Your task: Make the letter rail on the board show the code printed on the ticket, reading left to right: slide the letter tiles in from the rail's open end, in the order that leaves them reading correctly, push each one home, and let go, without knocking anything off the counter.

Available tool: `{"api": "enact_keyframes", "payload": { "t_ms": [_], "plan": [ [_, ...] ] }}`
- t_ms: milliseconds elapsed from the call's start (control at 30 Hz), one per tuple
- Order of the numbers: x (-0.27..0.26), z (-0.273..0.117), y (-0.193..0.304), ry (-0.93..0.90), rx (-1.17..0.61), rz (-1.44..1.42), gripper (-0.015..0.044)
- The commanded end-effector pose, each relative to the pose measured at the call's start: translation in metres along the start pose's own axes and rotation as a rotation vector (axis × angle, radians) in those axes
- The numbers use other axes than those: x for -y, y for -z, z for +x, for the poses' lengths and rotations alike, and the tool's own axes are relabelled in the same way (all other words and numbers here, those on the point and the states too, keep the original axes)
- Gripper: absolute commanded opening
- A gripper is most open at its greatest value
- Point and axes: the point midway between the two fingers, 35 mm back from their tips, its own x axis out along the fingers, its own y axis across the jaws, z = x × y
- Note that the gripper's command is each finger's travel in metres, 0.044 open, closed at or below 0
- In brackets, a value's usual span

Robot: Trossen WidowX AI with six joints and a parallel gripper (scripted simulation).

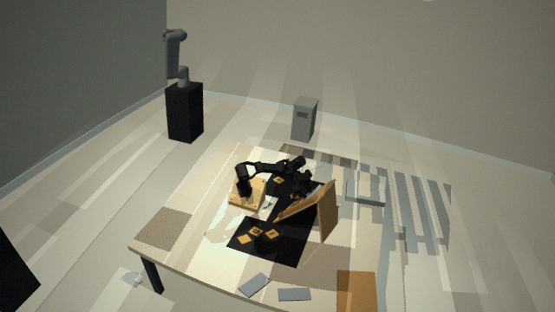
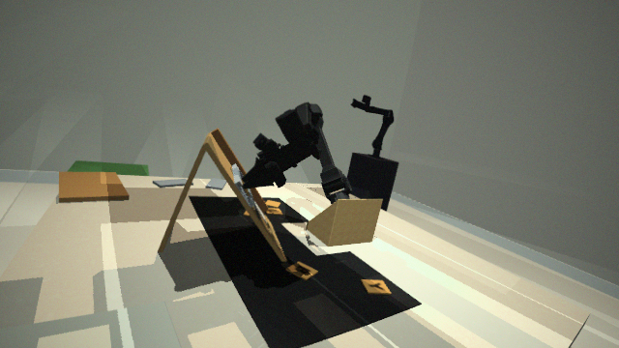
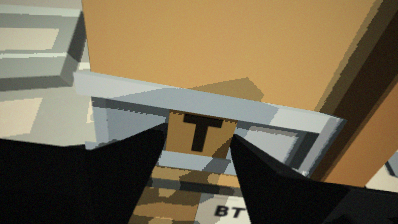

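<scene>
The letter rail [image 3: 125, 88] [image 2: 236, 173] is a pale channel across the leaning wooden board [image 3: 175, 35] [image 1: 328, 212] [image 2: 186, 193]. My gripper [image 3: 200, 133] [image 2: 245, 185] is shut on the T tile [image 3: 179, 137], which sits upright between the rail's lips. Bare channel shows on both sides of the tile, and an end wall [image 3: 325, 145] closes the rail on the right in the wrist view. The ticket [image 3: 207, 207] below shows "BT"; the rest is hidden by a finger. A B tile [image 2: 309, 274] and a Y tile [image 2: 376, 286] lie on the black mat [image 1: 282, 253] [image 2: 338, 314].
Three more tiles lie at the mat's other end, one of them a plain-looking tile [image 1: 244, 238]. Two grey slabs [image 1: 254, 284] [image 1: 294, 294] and an orange block [image 1: 357, 290] [image 2: 87, 186] lie near the counter's edge. A shallow grey tray [image 1: 365, 202] stands behind the board.
</scene>
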Motion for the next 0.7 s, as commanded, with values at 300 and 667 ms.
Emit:
{"api": "enact_keyframes", "payload": {
  "t_ms": [300,667],
  "plan": [
    [0.007,0.000,0.001,-0.003,-0.001,-0.004,0.0000],
    [0.013,0.000,0.001,-0.003,-0.001,-0.004,0.0000]
  ]
}}
